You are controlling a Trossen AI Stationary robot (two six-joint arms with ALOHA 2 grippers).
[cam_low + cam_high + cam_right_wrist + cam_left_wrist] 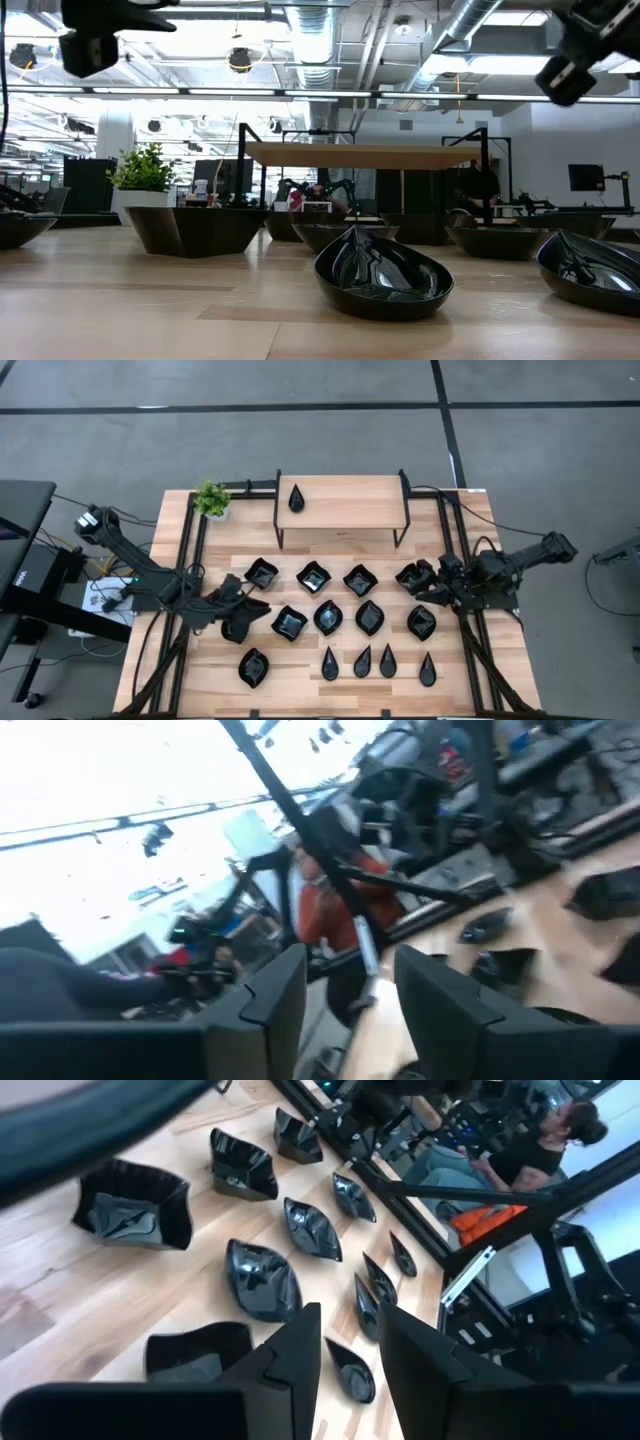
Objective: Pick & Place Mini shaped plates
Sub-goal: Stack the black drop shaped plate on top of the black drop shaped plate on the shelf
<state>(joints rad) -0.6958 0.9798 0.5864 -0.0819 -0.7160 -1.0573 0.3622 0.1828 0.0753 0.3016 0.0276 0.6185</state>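
You have the mini shaped plates (345, 618) spread across the table's middle toward its front edge, glossy, stiff, probably slippery and chippable, so pinch a raised rim with either empty, parted pincer, left gripper (236, 628) or right gripper (428, 582).

Wooden table (215, 680) bearing rows of mini shaped plates (329, 617), a raised shelf (345, 502) at the far edge, and a potted plant (212, 500) at its far-left corner.

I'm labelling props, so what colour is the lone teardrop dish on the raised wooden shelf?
Glossy black: the small teardrop-shaped dish on the light wooden shelf shows best in the high view.
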